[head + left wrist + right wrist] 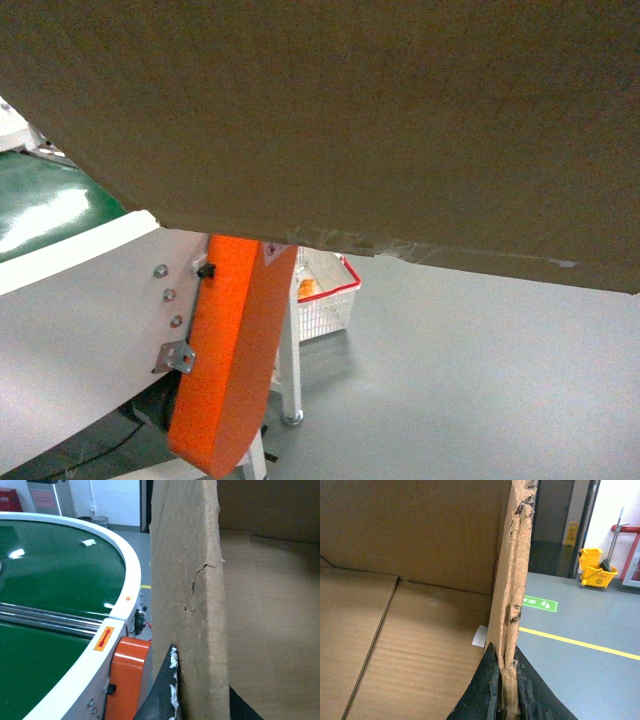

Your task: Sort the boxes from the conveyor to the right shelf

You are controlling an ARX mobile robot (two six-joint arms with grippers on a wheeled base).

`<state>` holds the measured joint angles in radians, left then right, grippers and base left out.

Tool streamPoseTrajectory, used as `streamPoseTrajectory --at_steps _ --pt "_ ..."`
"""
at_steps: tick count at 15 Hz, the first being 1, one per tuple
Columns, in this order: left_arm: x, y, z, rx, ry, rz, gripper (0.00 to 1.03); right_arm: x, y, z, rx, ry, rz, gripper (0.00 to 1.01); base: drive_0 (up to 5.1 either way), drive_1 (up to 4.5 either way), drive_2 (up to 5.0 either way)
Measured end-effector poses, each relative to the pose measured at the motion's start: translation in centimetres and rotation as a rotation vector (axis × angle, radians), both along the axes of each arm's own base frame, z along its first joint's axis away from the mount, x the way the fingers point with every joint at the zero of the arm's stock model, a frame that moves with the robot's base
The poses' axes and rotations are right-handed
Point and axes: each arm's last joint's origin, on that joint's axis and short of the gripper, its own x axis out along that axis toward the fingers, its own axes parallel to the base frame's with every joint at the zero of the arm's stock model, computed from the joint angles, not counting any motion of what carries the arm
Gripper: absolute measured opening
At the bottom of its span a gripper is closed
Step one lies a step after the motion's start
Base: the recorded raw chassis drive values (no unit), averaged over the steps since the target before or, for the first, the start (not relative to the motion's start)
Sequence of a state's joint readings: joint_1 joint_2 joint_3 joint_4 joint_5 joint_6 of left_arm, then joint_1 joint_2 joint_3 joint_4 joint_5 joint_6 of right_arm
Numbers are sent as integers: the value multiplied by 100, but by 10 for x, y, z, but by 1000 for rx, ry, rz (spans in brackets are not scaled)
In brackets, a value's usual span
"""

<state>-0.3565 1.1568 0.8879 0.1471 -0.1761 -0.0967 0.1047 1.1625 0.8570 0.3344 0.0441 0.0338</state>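
I am holding up a big brown cardboard box (pixel 330 120) with rough, torn top edges. It fills the top of my head view, and I can see clear tape along its bottom edge. The box is up in the air, just beside the wide curved green belt with the white rim (pixel 45 205) and a little higher than it. It is not on the belt.

My left gripper (pixel 200 700) is pinched shut on the box wall that is nearest the green belt. One black finger is outside the wall and one is inside. My right gripper (pixel 506 690) is squeezed tight on the wall farthest from the green belt, right on the ragged edge.

I cannot see the shiny roller shelf in any view. I think I am carrying the box away from the green belt now.

Things could go wrong here. The wall by the green belt has a small crack above my left gripper, so it may rip if I pull hard. The torn edge in my right gripper is soft and may slip out. The big box also hides my view, so I might bump the orange cover (pixel 230 350) under the belt rim.
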Motion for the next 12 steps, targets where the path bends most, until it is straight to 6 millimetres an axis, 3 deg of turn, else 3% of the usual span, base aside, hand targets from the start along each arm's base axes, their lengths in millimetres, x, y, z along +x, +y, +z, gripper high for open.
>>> streamPoseTrajectory --at_steps 12 --pt "0 0 0 1 0 0 4 0 0 0 0 0 0 3 -160 -160 -160"
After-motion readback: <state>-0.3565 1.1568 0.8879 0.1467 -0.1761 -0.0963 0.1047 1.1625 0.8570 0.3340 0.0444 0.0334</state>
